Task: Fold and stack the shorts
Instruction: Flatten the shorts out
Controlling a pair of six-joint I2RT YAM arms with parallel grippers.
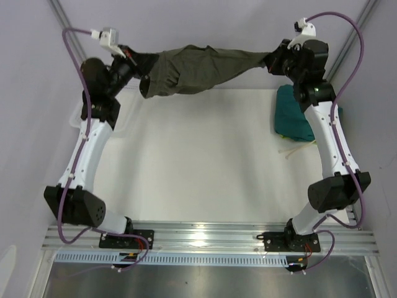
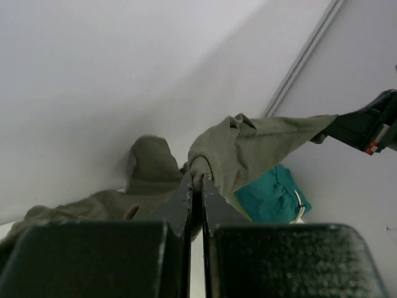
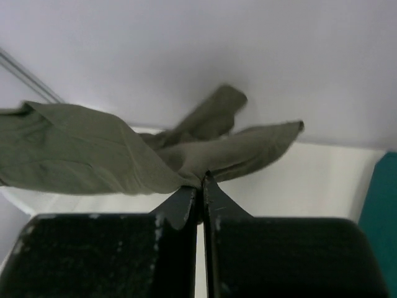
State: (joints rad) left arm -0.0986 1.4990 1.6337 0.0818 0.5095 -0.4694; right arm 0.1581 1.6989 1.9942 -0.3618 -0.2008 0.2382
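Above the table's (image 1: 198, 167) far edge, the olive shorts (image 1: 198, 69) hung stretched in the air. The folded teal shorts (image 1: 291, 115) lay by the right edge. The left claw (image 2: 196, 180) and right claw (image 3: 201, 183) each clamped one end of the olive cloth. So thin a pinch could slip, dropping it bunched.

olive shorts (image 2: 248, 146) pinched in left tool (image 2: 196, 180)

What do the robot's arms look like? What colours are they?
The left arm and right arm have white links and chunky black joints. A purple cable loops along each. A small white camera sits by each wrist. The left tool and right tool are black, with tapering fingers. A tiny green light glows on the right arm.
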